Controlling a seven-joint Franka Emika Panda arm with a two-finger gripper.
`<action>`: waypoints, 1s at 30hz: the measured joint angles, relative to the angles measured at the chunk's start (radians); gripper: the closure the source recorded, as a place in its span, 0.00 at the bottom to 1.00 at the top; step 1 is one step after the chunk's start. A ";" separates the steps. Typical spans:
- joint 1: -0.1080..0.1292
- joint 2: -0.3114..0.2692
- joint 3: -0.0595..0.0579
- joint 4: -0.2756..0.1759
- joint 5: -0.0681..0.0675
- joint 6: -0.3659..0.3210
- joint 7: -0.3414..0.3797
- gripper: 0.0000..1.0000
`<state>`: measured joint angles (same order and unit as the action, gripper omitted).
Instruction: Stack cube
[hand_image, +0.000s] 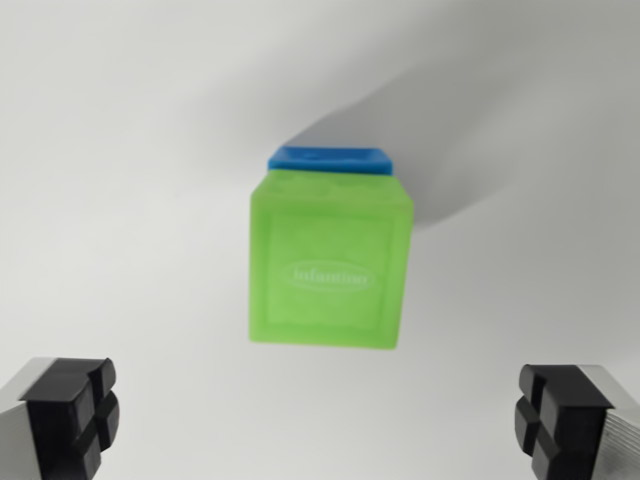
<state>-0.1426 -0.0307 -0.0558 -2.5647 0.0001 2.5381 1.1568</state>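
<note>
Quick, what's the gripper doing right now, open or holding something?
Gripper: open, holding nothing; the green cube sits apart from both fingers.

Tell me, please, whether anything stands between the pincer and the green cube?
Nothing visible does. The pincer is open, its fingers wide apart at the bottom corners, and only bare white surface lies between them and the green cube, which sits over a blue cube.
</note>
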 joint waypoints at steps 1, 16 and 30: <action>0.000 -0.005 0.000 0.001 0.000 -0.007 0.000 0.00; 0.000 -0.143 0.000 0.052 -0.009 -0.194 0.007 0.00; 0.000 -0.226 0.000 0.120 -0.011 -0.346 0.009 0.00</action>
<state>-0.1427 -0.2571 -0.0558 -2.4448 -0.0111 2.1917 1.1663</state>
